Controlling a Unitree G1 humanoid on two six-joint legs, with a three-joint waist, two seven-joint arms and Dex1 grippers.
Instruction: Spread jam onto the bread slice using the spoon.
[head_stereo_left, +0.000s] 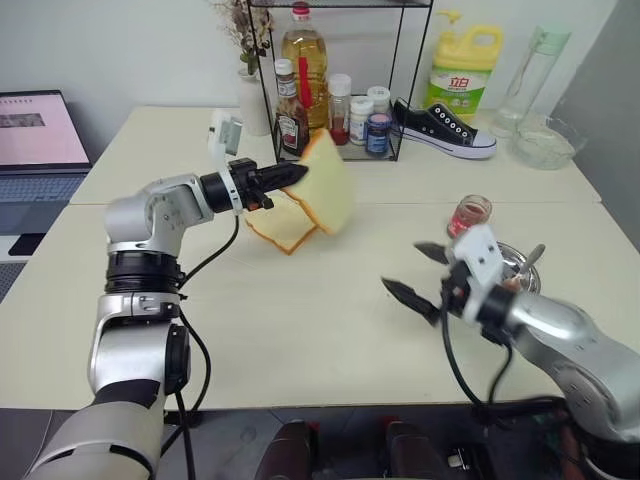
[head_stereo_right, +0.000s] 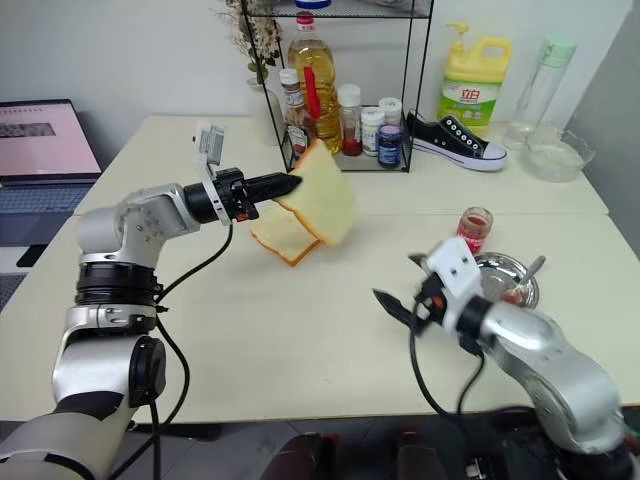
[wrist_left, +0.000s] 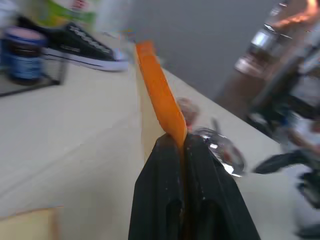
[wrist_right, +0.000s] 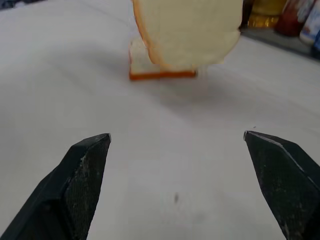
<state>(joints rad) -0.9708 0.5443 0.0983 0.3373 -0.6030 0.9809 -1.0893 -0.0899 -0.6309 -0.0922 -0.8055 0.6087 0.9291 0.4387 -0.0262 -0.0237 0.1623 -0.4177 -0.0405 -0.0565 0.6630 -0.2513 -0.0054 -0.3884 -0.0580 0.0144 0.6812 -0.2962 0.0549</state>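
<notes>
The right tool (head_stereo_left: 430, 275), nearest the camera, hangs with its fingers spread wide and empty above the bench (head_stereo_left: 300, 330). From the left: the left tool (head_stereo_left: 290, 178), clamped on the bread slice (head_stereo_left: 330, 185), holds it edge-up in the air over another slice (head_stereo_left: 282, 228). The jam (head_stereo_left: 470, 214), and the spoon (head_stereo_left: 531, 257) resting in a steel dish (head_stereo_left: 515, 265), lie just beyond the right tool, likely the nearer arm for them.

You see the bread slice (head_stereo_left: 330, 185) held above the counter (head_stereo_left: 300, 320) at 12 o'clock, another slice (head_stereo_left: 278, 232) lying beneath it. At 2 o'clock, the jam (head_stereo_left: 470, 213) stands behind the dish (head_stereo_left: 520, 265) holding the spoon (head_stereo_left: 532, 256).
</notes>
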